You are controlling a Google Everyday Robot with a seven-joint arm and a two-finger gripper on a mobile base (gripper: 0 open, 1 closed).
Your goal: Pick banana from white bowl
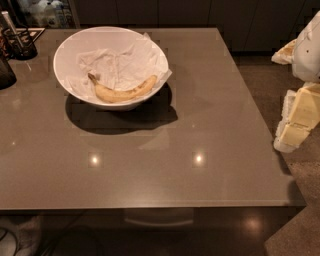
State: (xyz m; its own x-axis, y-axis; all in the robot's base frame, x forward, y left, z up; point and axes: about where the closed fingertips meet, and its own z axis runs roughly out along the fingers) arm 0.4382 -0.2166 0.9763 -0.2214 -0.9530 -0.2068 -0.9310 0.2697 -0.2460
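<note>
The banana (122, 90), yellow with brown speckles and a dark stem pointing left, lies in the near part of the white bowl (67, 47). The bowl is lined with crumpled white paper and stands on the far left part of the grey table. My gripper (294, 124), blocky and yellowish, hangs at the right edge of the view, beyond the table's right edge. It is far from the bowl and holds nothing that I can see.
The grey glossy table (200, 125) fills most of the view. A dark wire holder with utensils (17, 42) and a dark object (5, 72) stand at the far left corner. Dark cabinets (200, 15) run behind the table. The white arm body (307, 50) is at the upper right.
</note>
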